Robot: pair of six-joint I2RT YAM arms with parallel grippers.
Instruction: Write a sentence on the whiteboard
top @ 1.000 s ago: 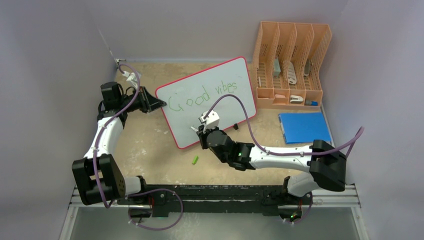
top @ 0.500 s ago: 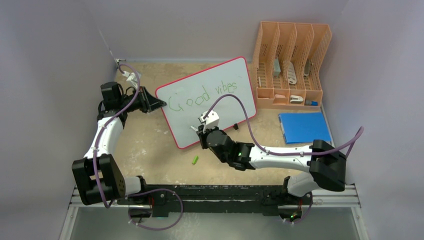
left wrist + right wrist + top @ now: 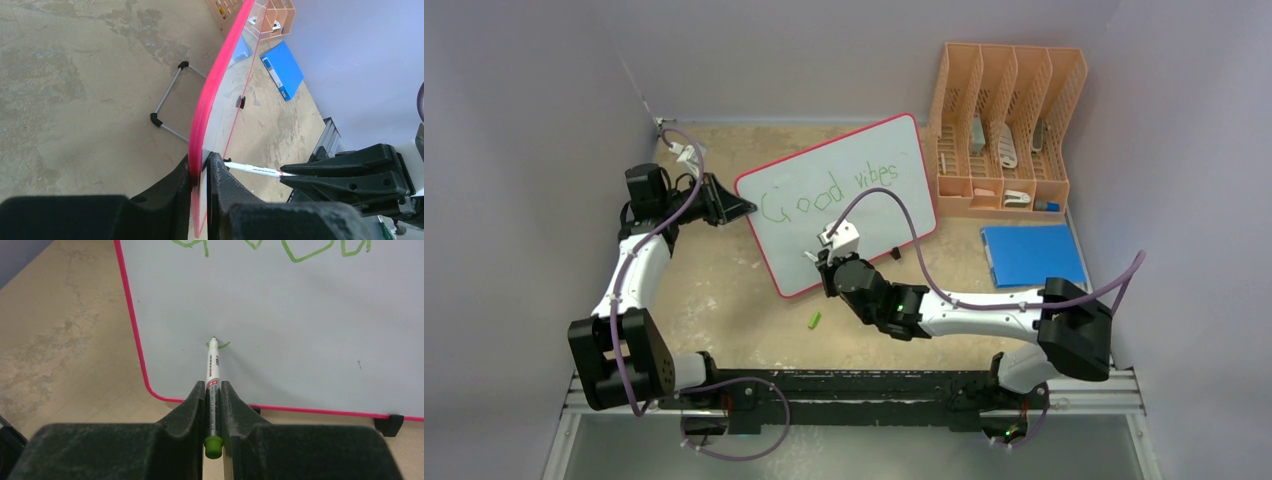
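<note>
The whiteboard (image 3: 864,215), pale grey-white with a red rim, stands tilted mid-table; it also shows in the right wrist view (image 3: 280,310). Green letters of the sentence (image 3: 829,190) read "Good vibes" on its upper line. My left gripper (image 3: 736,208) is shut on the board's left rim (image 3: 200,150). My right gripper (image 3: 816,258) is shut on a white green-ended marker (image 3: 213,385). The marker tip touches the board at a short green stroke (image 3: 218,345) below the first line. The marker also shows in the left wrist view (image 3: 252,169).
A green marker cap (image 3: 814,320) lies on the table in front of the board. An orange file organiser (image 3: 1004,130) stands at the back right. A flat blue rectangle (image 3: 1034,253) lies right of the board. The board's wire stand (image 3: 167,100) rests behind it.
My right gripper has shifted slightly left and up along the board with the marker. The left arm and board have not moved.
</note>
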